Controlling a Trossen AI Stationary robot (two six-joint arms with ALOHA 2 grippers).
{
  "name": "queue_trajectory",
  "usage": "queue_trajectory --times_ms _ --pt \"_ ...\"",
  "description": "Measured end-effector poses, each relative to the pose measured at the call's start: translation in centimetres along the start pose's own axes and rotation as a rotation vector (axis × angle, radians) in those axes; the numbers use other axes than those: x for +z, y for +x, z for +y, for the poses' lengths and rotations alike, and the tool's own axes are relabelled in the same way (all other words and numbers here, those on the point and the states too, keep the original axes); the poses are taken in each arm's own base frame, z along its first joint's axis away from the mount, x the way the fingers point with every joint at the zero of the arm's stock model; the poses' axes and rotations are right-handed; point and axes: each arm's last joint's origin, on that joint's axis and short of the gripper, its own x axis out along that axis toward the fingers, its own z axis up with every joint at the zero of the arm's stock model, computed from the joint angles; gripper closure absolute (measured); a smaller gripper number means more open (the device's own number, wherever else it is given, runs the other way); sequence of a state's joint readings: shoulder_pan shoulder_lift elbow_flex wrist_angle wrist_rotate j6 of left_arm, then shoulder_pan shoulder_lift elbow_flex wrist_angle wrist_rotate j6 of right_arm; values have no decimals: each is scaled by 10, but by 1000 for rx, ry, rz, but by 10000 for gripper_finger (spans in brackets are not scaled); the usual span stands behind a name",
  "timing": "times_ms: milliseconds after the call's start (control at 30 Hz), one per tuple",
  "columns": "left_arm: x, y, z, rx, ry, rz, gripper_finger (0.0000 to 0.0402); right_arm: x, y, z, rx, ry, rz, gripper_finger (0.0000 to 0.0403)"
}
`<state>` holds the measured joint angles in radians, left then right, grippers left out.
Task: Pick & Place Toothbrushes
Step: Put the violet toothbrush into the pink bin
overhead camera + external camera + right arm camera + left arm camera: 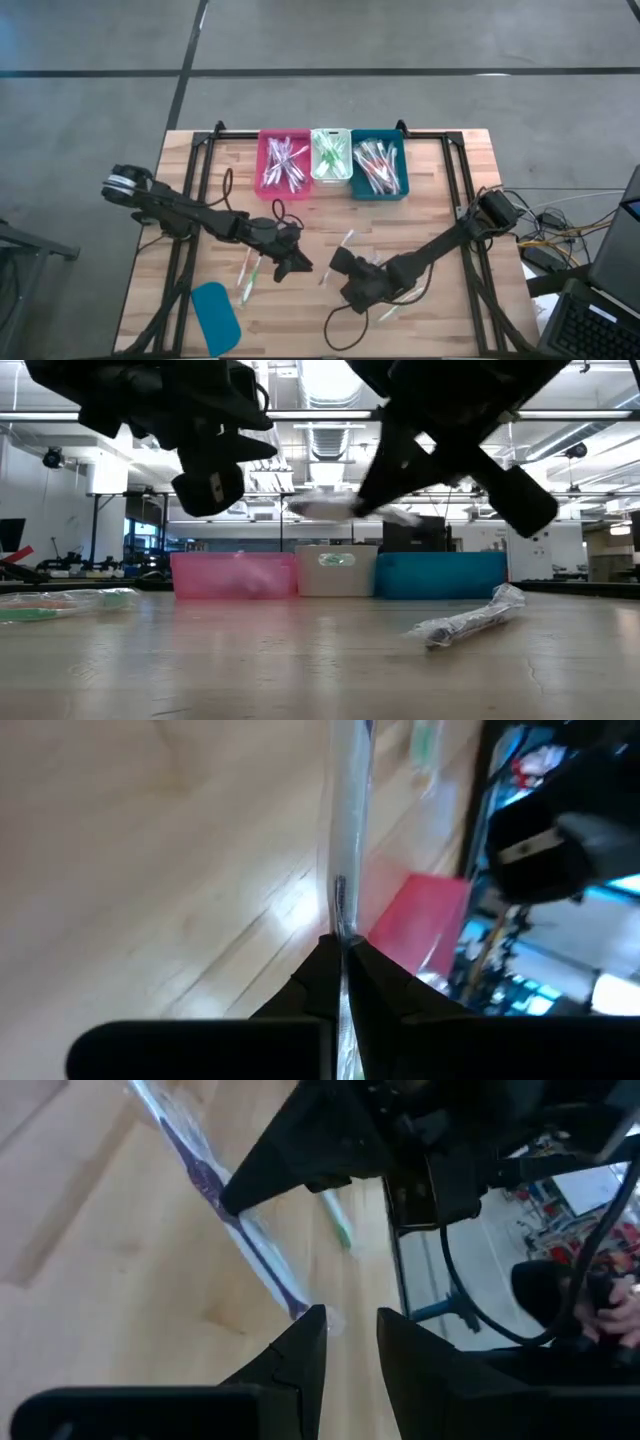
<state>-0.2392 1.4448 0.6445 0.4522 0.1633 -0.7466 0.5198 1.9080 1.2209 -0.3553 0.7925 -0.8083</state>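
A clear-wrapped toothbrush with purple accents [205, 1180] hangs above the table between my two grippers; the high view shows it as a whitish stick [347, 240]. My right gripper [343, 942] is shut on it. My left gripper [352, 1320] is open and holds nothing. One end of the toothbrush [300, 1308] sits just ahead of its fingertips. In the high view, the left gripper [298, 264] and right gripper [338, 262] face each other at mid-table. More toothbrushes [385, 312] lie flat on the wood at left [250, 270] and near the right arm. My right gripper pinches the wrapped toothbrush partway along its length [342, 915] between its two shut fingers. The fingers lie across it, and the stick runs on past both sides of them. It is lifted clear of the table [335, 508] and lies roughly level.
Three bins stand in a row at the far edge, each holding toothbrushes: pink [284, 163], white [331, 155] and teal [379, 165]. A flat teal lid [215, 310] lies at the near left. A wrapped toothbrush [465, 622] lies near the front edge. Cables trail off the table's right side.
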Motion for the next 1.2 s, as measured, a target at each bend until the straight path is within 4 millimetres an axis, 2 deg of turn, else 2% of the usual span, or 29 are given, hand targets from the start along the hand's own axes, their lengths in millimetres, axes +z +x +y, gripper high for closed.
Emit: queue_trajectory --times_ms 333,733,833,1067,1200 --pt "6 1 -2 -7 -101 -16 305 13 -4 -18 -195 -122 -21 394" --pt "9 0 4 12 -143 22 303 15 -5 -19 -223 -171 -12 394" --pt "9 0 4 13 -143 21 286 15 -5 -20 -231 -186 -6 394" --pt "15 1 0 0 -151 4 215 15 -4 -26 -262 -190 -6 394" --pt "18 2 -3 -9 -149 -5 204 12 1 -36 -302 -199 2 394"
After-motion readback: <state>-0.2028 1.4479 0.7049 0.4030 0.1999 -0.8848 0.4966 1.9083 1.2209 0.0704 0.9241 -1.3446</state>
